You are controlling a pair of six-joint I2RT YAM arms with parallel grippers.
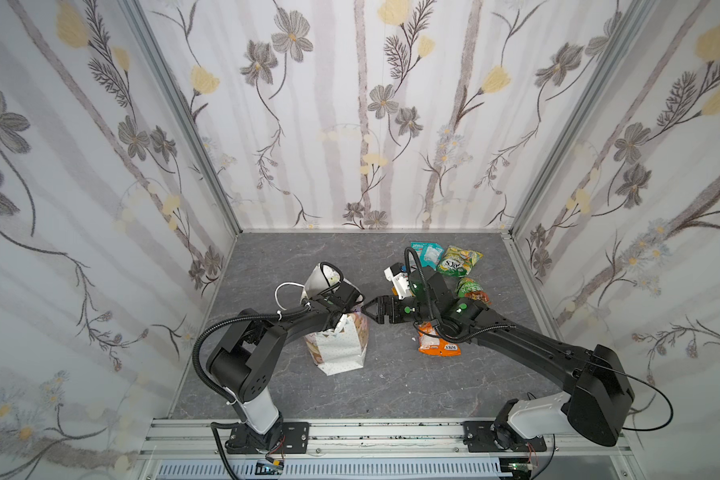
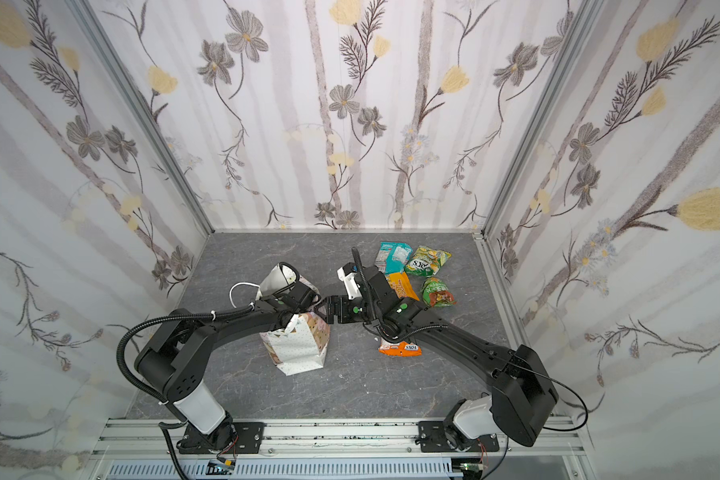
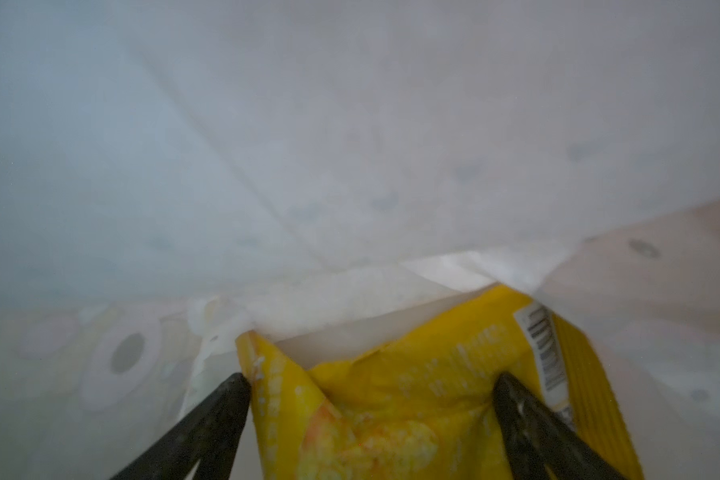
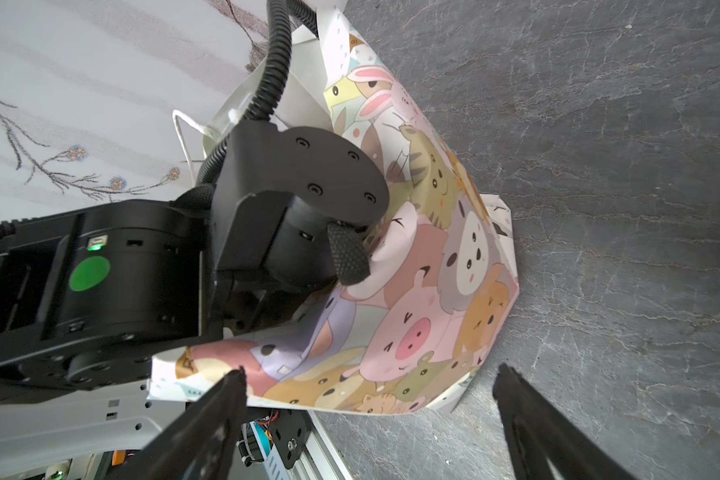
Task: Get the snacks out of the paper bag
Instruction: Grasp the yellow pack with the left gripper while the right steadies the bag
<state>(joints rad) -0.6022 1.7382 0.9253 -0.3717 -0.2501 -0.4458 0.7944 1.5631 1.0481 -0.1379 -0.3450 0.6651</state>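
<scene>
- The paper bag (image 1: 341,347) (image 2: 302,353) stands on the grey tabletop (image 1: 267,257), a little left of the middle, with its mouth open upward.
- The left arm reaches down into the bag. Its left pincer (image 3: 371,382) is hidden in both top views.
- In the left wrist view that pincer is spread wide inside the bag's white walls, with a yellow packet (image 3: 391,415) between its fingers (image 3: 225,399). Nothing is clamped.
- The right pincer (image 4: 371,374) (image 1: 368,309) is also wide and empty, just beside the bag's side with the cartoon animals (image 4: 433,291).
- Five snacks lie on the tabletop to the right of the bag:
- The teal packet (image 2: 393,255) and a green packet (image 2: 427,262) lie near the back wall.
- A second green packet (image 2: 437,293) and an orange-yellow packet (image 2: 402,286) lie beside the right arm.
- The orange packet (image 2: 400,349) lies partly under that arm.
</scene>
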